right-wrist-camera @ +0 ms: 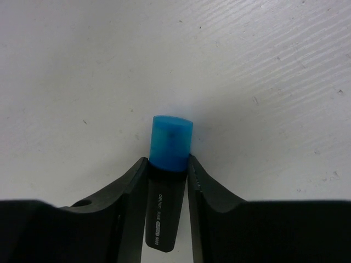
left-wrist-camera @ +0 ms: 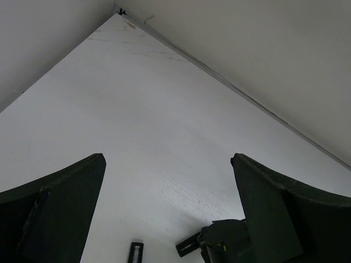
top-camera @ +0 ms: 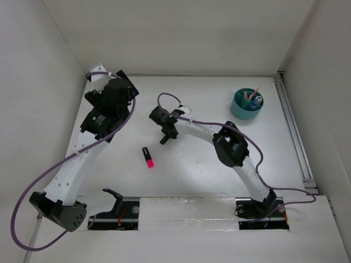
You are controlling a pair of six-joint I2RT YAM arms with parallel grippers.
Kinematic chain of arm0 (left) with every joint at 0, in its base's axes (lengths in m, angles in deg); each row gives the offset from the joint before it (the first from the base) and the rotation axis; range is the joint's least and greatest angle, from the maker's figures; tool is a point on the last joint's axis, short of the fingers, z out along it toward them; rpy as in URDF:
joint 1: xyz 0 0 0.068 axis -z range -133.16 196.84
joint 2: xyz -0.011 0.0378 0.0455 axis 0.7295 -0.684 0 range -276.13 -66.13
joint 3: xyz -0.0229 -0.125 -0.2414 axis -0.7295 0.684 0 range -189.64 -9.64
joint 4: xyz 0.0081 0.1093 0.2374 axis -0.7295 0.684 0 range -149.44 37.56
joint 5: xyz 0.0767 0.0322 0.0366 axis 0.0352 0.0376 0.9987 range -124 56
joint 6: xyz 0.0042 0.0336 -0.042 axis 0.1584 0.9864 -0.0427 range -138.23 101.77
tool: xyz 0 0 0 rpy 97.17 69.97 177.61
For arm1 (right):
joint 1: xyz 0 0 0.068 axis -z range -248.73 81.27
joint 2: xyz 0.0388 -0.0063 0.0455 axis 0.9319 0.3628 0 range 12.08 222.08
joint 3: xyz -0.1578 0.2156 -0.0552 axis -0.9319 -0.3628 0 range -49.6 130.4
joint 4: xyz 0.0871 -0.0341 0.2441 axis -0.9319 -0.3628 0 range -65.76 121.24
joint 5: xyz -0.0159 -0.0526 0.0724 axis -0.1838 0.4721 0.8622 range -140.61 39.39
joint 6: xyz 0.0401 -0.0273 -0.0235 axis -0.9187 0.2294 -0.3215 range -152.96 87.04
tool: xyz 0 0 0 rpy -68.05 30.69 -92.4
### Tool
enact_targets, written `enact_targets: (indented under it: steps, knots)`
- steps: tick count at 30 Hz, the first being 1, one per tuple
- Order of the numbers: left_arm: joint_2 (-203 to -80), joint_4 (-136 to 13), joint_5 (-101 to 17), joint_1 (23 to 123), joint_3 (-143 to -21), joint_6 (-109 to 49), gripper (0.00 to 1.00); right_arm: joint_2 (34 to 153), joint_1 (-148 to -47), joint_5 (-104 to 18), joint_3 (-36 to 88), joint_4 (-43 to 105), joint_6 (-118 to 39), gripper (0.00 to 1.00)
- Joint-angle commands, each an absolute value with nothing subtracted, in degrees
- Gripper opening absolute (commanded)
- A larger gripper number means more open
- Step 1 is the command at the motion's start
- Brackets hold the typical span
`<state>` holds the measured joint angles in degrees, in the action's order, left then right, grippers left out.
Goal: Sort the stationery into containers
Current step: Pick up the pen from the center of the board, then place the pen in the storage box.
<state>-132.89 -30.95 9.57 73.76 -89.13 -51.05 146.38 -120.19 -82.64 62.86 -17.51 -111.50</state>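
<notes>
A black marker with a blue cap [right-wrist-camera: 170,141] lies on the white table, and my right gripper [right-wrist-camera: 169,164] is shut on its body just behind the cap, both fingers touching it. In the top view the right gripper [top-camera: 164,131] is at the table's middle, with the marker's black end [top-camera: 163,141] sticking out below it. A black marker with a pink cap [top-camera: 147,157] lies loose on the table a little nearer and to the left. The round teal container [top-camera: 246,105] stands at the far right with several items in it. My left gripper [left-wrist-camera: 167,203] is open and empty, at the far left.
White walls close in the table on the left, back and right. A metal rail [top-camera: 293,131] runs along the right edge. The left wrist view shows the table's far corner [left-wrist-camera: 120,12] and, at the bottom, the right gripper [left-wrist-camera: 222,241] with the marker ends.
</notes>
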Motion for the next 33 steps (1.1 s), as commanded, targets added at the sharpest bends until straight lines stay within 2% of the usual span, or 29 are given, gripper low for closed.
enact_targets:
  steps: [1,2,5,6,10,12,13,14,16,21,24,33]
  knots:
    - [-131.4,-32.5,10.4,73.8,-88.5,-50.2,1.00,147.9,-120.3,-80.7,62.5,-16.6,-112.2,0.31]
    - [-131.4,-32.5,10.4,73.8,-88.5,-50.2,1.00,147.9,-119.8,-80.7,61.7,-16.0,-112.2,0.19]
    - [-130.9,-32.5,10.4,73.8,-88.5,-50.2,1.00,147.9,-119.3,-79.4,60.4,-15.3,-111.6,0.02]
    - [-130.9,-33.1,10.4,73.8,-88.5,-50.2,1.00,147.9,-118.7,-78.7,59.9,-15.3,-111.0,0.00]
    - [-130.9,-33.1,10.4,73.8,-88.5,-50.2,1.00,145.5,-117.3,-77.5,55.0,-7.9,-103.5,0.00]
    - [-130.9,-33.1,9.9,73.8,-88.0,-50.2,1.00,141.0,-116.8,-76.1,50.2,5.7,-91.5,0.00]
    - [-130.9,-33.6,9.9,73.8,-88.0,-50.2,1.00,139.2,-116.2,-75.1,44.0,12.2,-85.9,0.00]
    - [-130.9,-33.6,9.9,73.8,-88.0,-50.2,1.00,135.5,-115.7,-74.2,41.0,23.7,-75.8,0.00]
    - [-130.9,-33.6,9.3,73.8,-88.0,-50.2,1.00,132.8,-113.7,-70.7,36.8,30.3,-67.5,0.00]
    - [-131.4,-33.6,9.3,73.8,-88.0,-49.7,1.00,124.5,-108.5,-62.9,28.5,40.5,-46.5,0.00]
    - [-131.4,-34.1,9.3,73.8,-88.0,-49.7,1.00,119.5,-104.9,-57.7,24.3,43.8,-40.4,0.00]
    - [-131.4,-34.1,8.8,73.8,-87.4,-49.7,1.00,109.5,-94.8,-55.3,18.6,47.2,-33.5,0.00]
